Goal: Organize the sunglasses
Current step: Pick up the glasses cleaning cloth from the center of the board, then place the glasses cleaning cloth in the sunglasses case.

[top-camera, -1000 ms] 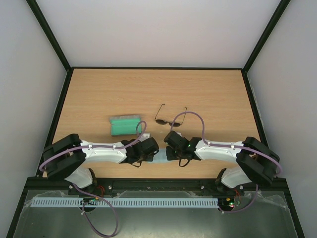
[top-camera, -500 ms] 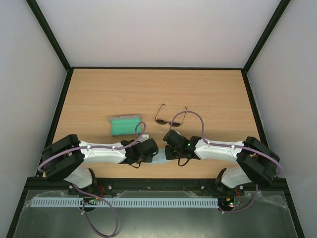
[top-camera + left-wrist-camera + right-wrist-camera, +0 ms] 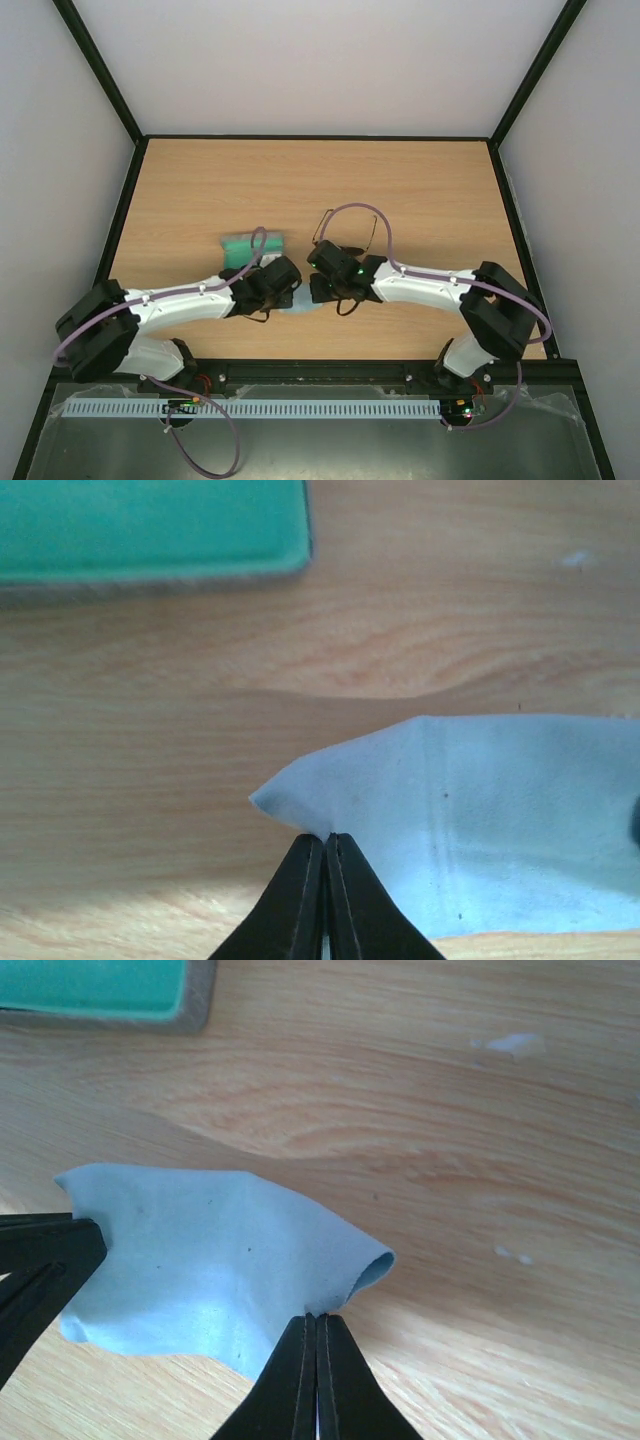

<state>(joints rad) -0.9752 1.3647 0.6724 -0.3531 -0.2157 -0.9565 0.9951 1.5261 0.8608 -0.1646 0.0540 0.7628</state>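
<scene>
Just beyond right hand (image 3: 318, 1322): sunglasses (image 3: 372, 232); left hand (image 3: 325, 840), right hand pinch cloth (image 3: 500, 810).

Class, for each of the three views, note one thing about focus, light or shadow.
Top external: even soft light, everything sharp, no glare. Left wrist: the case is blurred at the top edge, the cloth sharper. Right wrist: a soft shadow band crosses the table above the cloth.

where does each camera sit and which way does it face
Top external: above and behind the robot, looking down on the table; both arms show.
Left wrist: on that arm, looking down past the left hand pinching the cloth.
Right wrist: likewise, its right hand pinching the cloth.
Shared: cloth and case in both wrist views.
</scene>
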